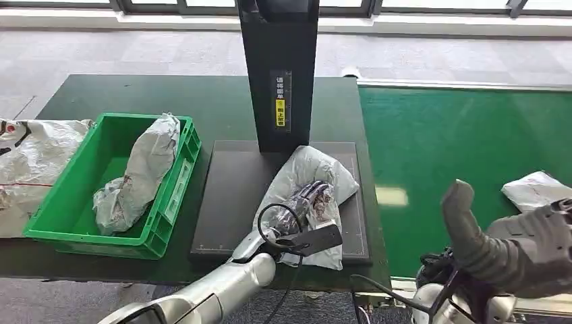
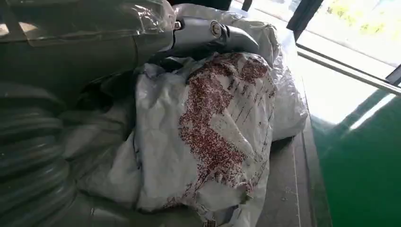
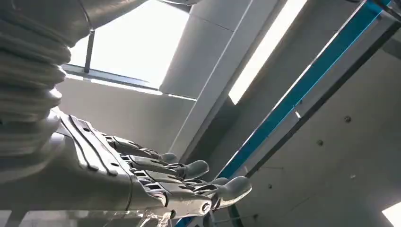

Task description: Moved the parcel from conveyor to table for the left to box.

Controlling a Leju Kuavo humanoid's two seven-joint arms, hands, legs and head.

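The green crate (image 1: pixel 88 216) sits on the worktop (image 1: pixel 101 91) well to the robot's left of the parcel (image 1: pixel 307 177), which lies on the dark pad (image 1: pixel 229 202), long axis slanting away to the right. The left hand (image 1: pixel 307 202) rests on it, fingers (image 1: pixel 317 191) wrapped over the wrapper, so the carry should run leftward. The right hand (image 1: pixel 519 243) hangs empty over the conveyor (image 1: pixel 459 135), fingers straight and spread.

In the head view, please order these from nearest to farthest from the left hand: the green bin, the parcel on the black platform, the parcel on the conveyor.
1. The parcel on the black platform: directly under the left hand, touching it.
2. The green bin: on the table, to the hand's left.
3. The parcel on the conveyor: far on the right side.
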